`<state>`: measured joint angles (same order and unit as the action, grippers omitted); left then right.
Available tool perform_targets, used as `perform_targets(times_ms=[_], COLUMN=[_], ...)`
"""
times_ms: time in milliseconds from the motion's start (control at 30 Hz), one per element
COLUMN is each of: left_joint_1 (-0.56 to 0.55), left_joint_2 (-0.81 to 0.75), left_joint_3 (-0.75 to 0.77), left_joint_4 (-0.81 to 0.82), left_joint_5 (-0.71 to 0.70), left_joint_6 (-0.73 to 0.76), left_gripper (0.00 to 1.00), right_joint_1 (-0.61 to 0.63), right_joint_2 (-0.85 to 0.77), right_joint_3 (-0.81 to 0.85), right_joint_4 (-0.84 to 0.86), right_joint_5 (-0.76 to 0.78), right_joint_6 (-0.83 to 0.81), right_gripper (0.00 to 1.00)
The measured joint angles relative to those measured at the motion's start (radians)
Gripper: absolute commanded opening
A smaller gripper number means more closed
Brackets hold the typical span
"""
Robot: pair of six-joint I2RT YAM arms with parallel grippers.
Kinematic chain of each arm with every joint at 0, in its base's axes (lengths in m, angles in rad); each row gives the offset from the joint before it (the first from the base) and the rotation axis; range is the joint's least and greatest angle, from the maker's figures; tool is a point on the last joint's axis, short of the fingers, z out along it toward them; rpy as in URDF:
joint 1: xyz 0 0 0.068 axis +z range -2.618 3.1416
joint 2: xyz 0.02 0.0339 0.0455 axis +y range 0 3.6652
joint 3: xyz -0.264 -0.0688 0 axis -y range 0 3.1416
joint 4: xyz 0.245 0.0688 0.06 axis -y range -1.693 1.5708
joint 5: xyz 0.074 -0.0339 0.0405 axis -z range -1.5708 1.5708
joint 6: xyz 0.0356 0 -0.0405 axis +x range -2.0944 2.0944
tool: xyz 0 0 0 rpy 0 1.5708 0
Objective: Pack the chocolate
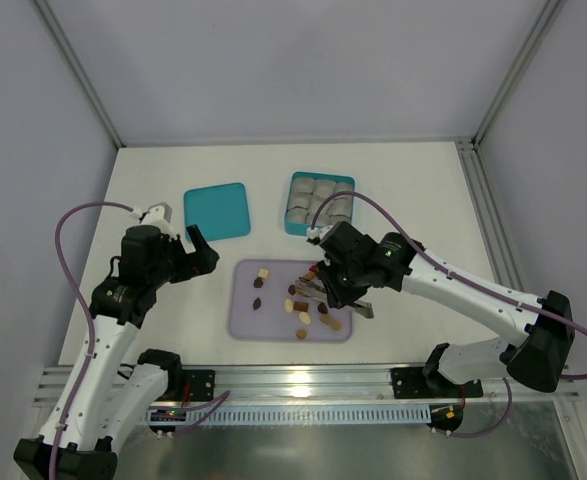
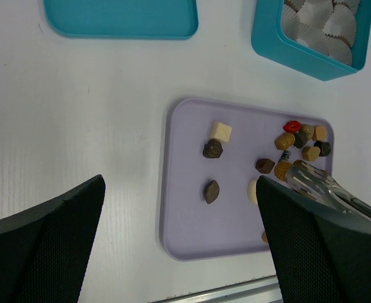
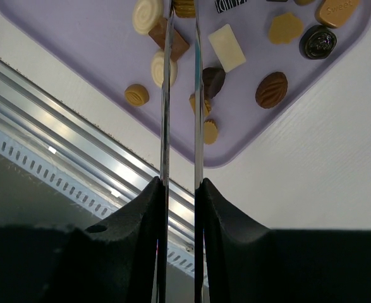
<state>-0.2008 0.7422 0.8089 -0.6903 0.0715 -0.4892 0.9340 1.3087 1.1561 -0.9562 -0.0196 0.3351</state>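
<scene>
Chocolates (image 2: 311,153) loose on lavender tray (image 2: 185,233), most bunched at right end, no shared heading. Dark oval piece (image 2: 212,191) has long axis near up-down in left wrist view. Right gripper (image 3: 180,187) clamps metal tongs (image 2: 311,183) – blades nearly together, tips at tan ridged piece (image 2: 285,169). Left gripper (image 1: 201,252) gapes wide, empty, left of tray. Teal box (image 2: 267,44) with paper cups (image 2: 318,16) and teal lid (image 2: 122,16) lie beyond tray.

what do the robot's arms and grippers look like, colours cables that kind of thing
The left arm and right arm have white links with bulky black joints, and a purple cable loops off each. The left gripper has broad black wedge fingers with a fine mesh texture. The right gripper has matte black fingers too.
</scene>
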Motion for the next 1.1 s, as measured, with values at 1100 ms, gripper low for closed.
perform_targets(times_ms=[1100], left_joint_1=[-0.013], left_joint_2=[0.000], left_joint_3=[0.000], left_joint_4=[0.000], left_joint_5=[-0.002], left_joint_6=[0.000], left_gripper=[1.00], right_joint_1=[0.000], right_joint_2=[0.034], right_joint_3=[-0.022], right_joint_4=[0.011], right_joint_5=[0.003], right_joint_6=[-0.013], right_gripper=[0.37])
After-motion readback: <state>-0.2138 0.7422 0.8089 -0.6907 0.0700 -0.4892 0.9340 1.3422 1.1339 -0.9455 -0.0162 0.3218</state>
